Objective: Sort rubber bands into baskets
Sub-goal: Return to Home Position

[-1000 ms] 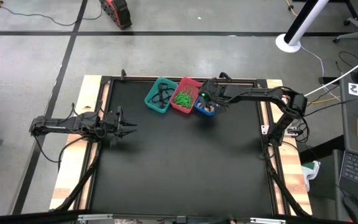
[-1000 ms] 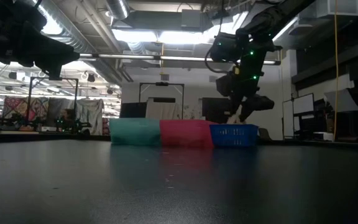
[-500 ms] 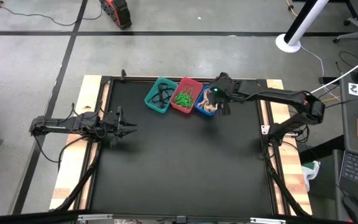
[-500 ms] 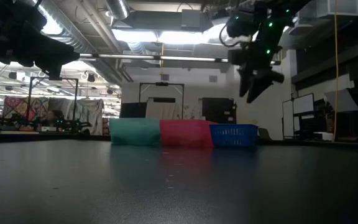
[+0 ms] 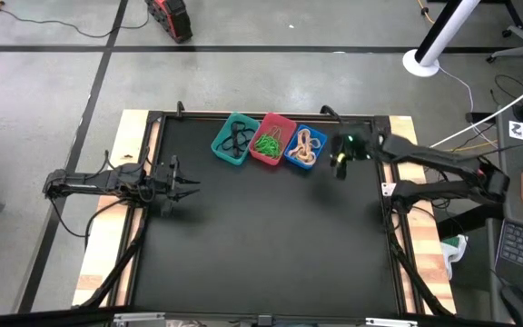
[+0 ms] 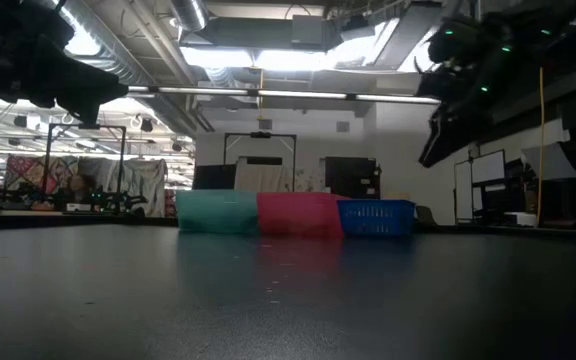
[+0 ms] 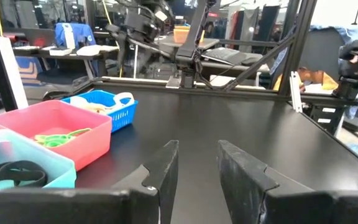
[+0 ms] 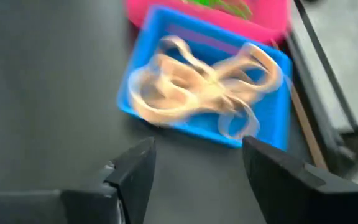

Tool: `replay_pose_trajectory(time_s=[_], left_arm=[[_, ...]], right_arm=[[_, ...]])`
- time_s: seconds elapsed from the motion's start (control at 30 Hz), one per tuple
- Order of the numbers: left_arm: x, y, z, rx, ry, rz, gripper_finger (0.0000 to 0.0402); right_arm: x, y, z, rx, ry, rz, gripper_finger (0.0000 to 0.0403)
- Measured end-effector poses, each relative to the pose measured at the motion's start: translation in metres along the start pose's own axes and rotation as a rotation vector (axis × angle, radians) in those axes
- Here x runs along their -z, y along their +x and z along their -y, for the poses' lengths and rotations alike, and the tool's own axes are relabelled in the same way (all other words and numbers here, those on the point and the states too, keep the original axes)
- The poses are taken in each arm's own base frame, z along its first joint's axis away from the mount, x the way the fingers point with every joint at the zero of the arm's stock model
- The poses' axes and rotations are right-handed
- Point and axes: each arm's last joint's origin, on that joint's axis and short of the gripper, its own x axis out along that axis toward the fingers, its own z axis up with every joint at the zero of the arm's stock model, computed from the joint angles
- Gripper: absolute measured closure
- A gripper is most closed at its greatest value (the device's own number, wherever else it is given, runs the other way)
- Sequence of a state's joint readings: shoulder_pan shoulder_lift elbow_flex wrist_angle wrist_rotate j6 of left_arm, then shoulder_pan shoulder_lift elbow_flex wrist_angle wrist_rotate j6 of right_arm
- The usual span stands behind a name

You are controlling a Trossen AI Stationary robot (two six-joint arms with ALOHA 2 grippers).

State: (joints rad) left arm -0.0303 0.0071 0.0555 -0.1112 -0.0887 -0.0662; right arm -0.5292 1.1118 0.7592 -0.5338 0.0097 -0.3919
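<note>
Three baskets stand side by side near the table's far edge. The teal basket [image 5: 231, 140] holds black rubber bands [image 7: 11, 172]. The pink basket [image 5: 271, 139] holds green rubber bands [image 7: 55, 137]. The blue basket [image 5: 304, 147] holds tan rubber bands [image 8: 204, 84]. My right gripper [image 5: 340, 164] hangs open and holds nothing, above the mat just right of the blue basket, slanting down toward it. At the table's left edge my left gripper [image 7: 197, 165] waits level and open, pointing across the table.
The black mat [image 5: 261, 245] is framed by wooden rails [image 5: 116, 236] left and right, with black cables along them. The three baskets touch one another in a row. A white pole base [image 5: 422, 62] and a red object [image 5: 171, 18] sit on the floor beyond the far edge.
My right gripper has risen from over the blue basket and drawn back toward the table's right edge, rolling its wrist as it went. The tan rubber bands, hidden under it before, now lie uncovered in the blue basket.
</note>
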Motion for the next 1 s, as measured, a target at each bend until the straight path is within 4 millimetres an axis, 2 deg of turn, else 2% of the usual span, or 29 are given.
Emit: replay_pose_trajectory(time_s=[0.13, 0.3, 0.57, 1.0], left_arm=[[0.000, 0.000, 0.000, 0.000, 0.005, 0.000, 0.0292], [0.000, 0.000, 0.000, 0.000, 0.005, -0.001, 0.0292], [0.000, 0.000, 0.000, 0.000, 0.004, 0.000, 0.0292], [0.000, 0.000, 0.000, 0.000, 0.003, 0.000, 0.0292]], right_arm=[[0.018, 0.005, -0.025, -0.078, 0.049, 0.239, 0.0164], [0.040, 0.014, -0.051, -0.083, 0.111, 0.480, 0.0164], [0.075, 0.021, -0.072, -0.014, 0.215, 0.557, 0.0164], [0.102, 0.011, -0.079, -0.021, 0.255, 0.711, 0.0164]])
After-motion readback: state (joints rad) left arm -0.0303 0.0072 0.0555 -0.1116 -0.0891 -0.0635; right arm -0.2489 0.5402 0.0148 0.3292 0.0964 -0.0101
